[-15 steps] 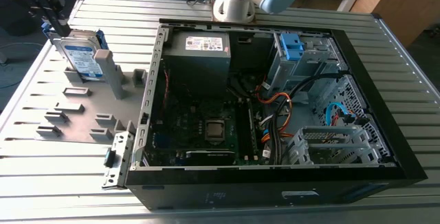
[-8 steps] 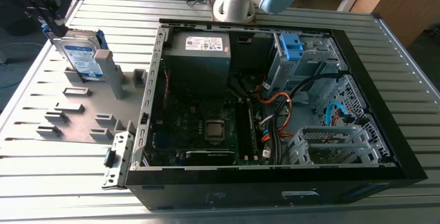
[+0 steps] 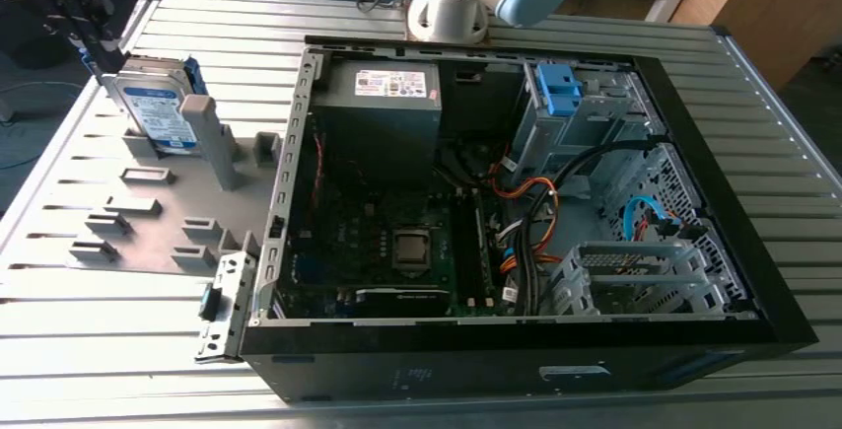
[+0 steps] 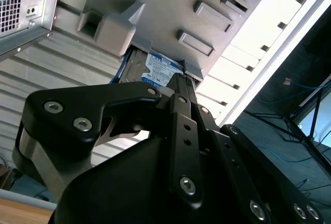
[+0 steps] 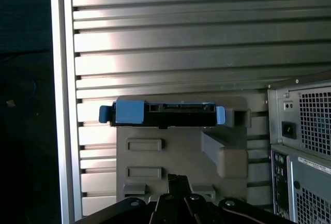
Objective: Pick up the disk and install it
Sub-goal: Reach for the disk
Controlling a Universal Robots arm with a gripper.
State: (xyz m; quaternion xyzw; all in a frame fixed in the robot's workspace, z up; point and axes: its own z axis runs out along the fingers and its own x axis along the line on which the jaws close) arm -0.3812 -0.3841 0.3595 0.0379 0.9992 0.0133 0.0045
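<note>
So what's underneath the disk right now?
The disk stands on edge on the grey holder plate, which lies on the slatted table. How its lower edge seats is partly covered by the plate's upright post.

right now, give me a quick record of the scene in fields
disk: standing on edge in the grey holder, outside the case
grey holder: on the slatted table, at the exterior view's left of the case
tool: near the disk and aimed at it; no grasp visible
case: lying on its side, open; blue bracket inside holds no drive
task state: disk not yet installed
</note>
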